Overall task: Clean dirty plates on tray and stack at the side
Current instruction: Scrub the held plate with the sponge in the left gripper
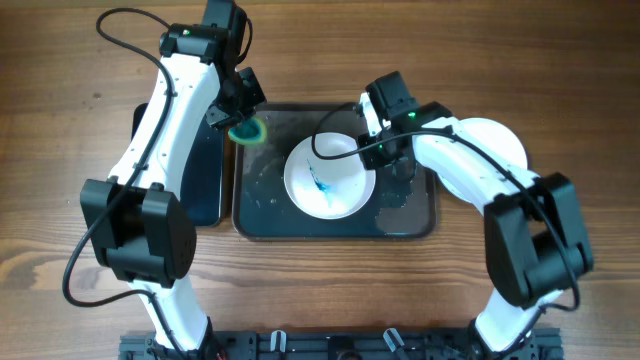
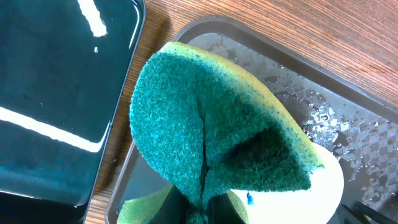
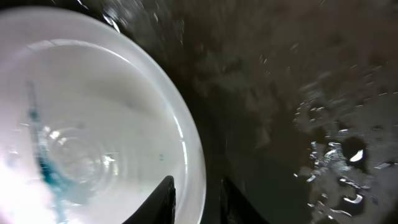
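Wet plate (image 1: 330, 178) prob. stiff & slick, so hold at rim, which right gripper (image 3: 198, 183) straddles, clamp unclear; left gripper (image 1: 240, 118) pinches sponge (image 2: 211, 143).

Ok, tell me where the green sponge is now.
In the overhead view, the green sponge is pinched in the left tool over the far-left corner of the dark grey tray, left of the ink-smeared round white plate and beside the narrower black tray.
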Robot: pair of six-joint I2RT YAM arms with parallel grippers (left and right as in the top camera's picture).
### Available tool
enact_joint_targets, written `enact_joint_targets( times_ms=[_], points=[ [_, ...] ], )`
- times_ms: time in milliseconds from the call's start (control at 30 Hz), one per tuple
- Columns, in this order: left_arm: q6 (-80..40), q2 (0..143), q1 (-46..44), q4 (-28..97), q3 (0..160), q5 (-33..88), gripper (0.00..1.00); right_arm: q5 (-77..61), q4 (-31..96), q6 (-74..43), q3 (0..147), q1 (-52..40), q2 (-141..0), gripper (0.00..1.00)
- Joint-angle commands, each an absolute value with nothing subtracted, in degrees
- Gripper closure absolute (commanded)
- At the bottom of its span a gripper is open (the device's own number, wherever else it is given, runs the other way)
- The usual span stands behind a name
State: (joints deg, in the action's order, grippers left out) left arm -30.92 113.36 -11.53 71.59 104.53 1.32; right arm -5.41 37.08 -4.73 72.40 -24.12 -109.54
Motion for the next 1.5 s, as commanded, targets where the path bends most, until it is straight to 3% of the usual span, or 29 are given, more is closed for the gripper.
enact_joint_targets(
  times_ms=[0,100,133,367,800,1233,1400,1467],
  points=[
    [-30.46,113.25,-11.53,71.37,104.99,0.58,0.96,-7.66,37.56,-3.22,72.40,-24.18,-113.23,0.79],
    [-30.48,113.25,-11.53,71.35,104.99,0.58,0.96,-9.26,37.50,-6.20,72.40,-24.18,-113.34,0.88],
    [-30.48,113.25,-11.53,71.37,104.99,0.58,0.96,-9.34,37.60,-9.52,72.40,-24.18,-113.38,0.96],
    [-30.50,113.25,-12.08,71.35,103.13,0.62,0.96,-12.95,40.93,-31.97,70.85,-24.21,-113.45,0.95],
    [-30.44,113.25,-23.59,56.45,84.58,6.20,0.96,-18.13,35.99,-27.81,67.96,-23.55,-113.60,0.96],
    [-30.24,113.43,-25.08,43.00,74.46,6.87,0.96,-18.98,35.18,-27.00,67.96,-23.55,-114.04,0.96],
    [-20.67,113.43,-27.46,39.90,74.46,23.64,0.96,-19.00,35.18,-27.00,67.96,-23.55,-114.04,0.96],
    [-20.62,113.43,-27.81,39.33,74.46,21.98,0.96,-19.68,35.27,-27.07,67.96,-23.49,-114.02,0.96]
  ],
)
